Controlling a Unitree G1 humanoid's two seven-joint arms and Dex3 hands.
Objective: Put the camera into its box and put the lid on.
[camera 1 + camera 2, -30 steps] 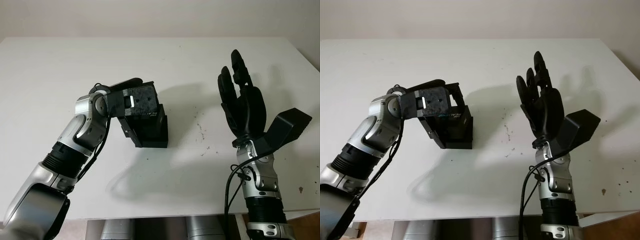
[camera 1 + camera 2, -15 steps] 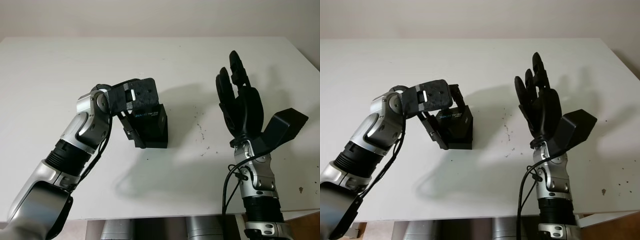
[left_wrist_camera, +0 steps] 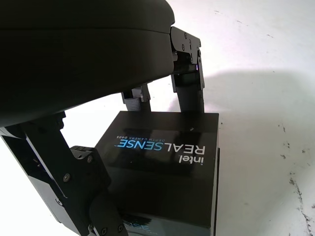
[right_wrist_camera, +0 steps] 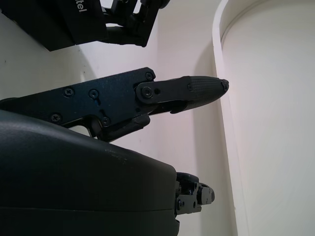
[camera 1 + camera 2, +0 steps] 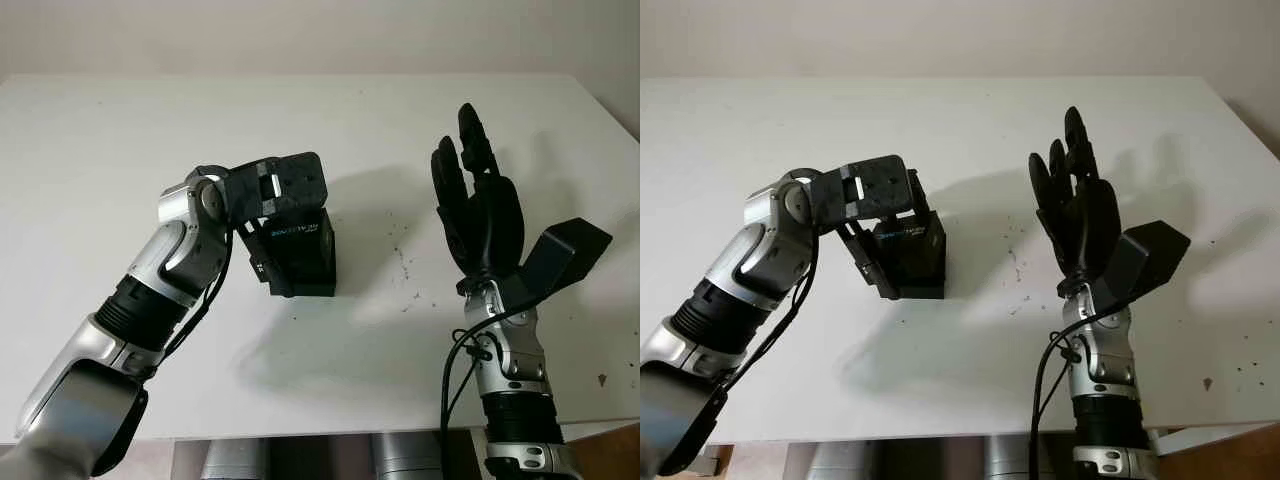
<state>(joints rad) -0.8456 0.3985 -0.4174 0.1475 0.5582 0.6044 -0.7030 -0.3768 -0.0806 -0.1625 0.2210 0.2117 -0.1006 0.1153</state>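
Two robot hands are showing over the white surface (image 5: pixel 120 130). We are seeing the left robot hand (image 5: pixel 283 205) reaching in from the lower left, with its silver arm bent at the wrist so the hand is leaning over the black box (image 5: pixel 297 252). The box is sitting on the surface near the middle, and its lid (image 3: pixel 165 147) is on top with the words "intel REALSENSE" printed on it. From the left wrist view, the fingers (image 3: pixel 189 73) are going down on two sides of the box, one on the far side and one (image 3: pixel 74 182) on the near side, touching its edges. The left robot hand is clamping on the box with the lid. We cannot see the camera itself, since the box is closed.

The right robot hand (image 5: pixel 480 205) is standing well apart from the box, on the right side. Its arm is coming straight up from the bottom edge, and the hand is pointing up with the palm turned toward the box. It is holding nothing and is open, up above the surface.
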